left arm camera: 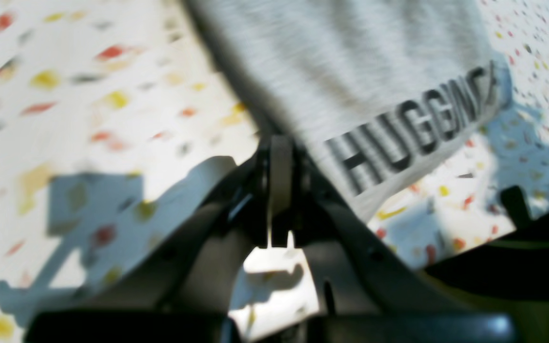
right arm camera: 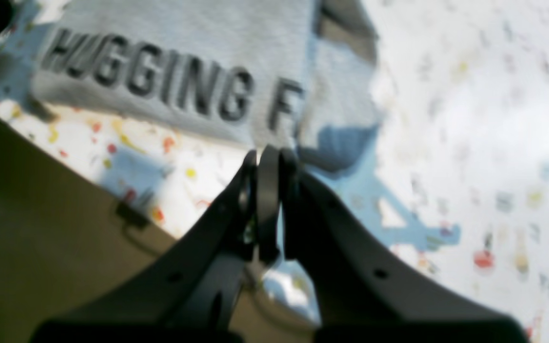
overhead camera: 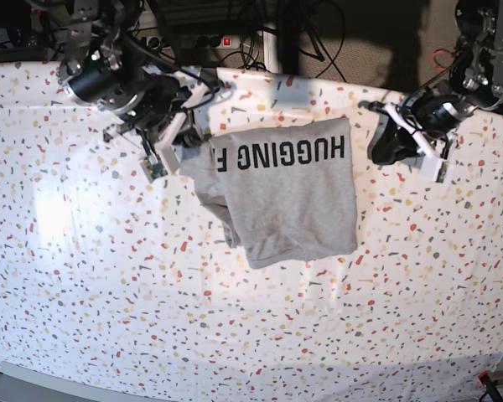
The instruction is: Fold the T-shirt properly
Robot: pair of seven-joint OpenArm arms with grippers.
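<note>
- T-shirt [overhead camera: 289,197]: grey, partly folded, lying in the upper centre of the base view on the speckled table [overhead camera: 109,293]; black lettering "HUGGING F" runs along its top edge, read upside down.
- A bunched flap of cloth sticks out at the shirt's left side, below the letter F.
- Right gripper [overhead camera: 184,134]: at upper left of the base view, just beside the shirt's top-left corner; jaws pressed together, holding no cloth in the wrist view [right arm camera: 267,162].
- Left gripper [overhead camera: 384,144]: at upper right, just beside the shirt's top-right corner; jaws likewise closed and empty [left arm camera: 280,152].
- Cables [overhead camera: 243,33] lie behind the table's far edge.
</note>
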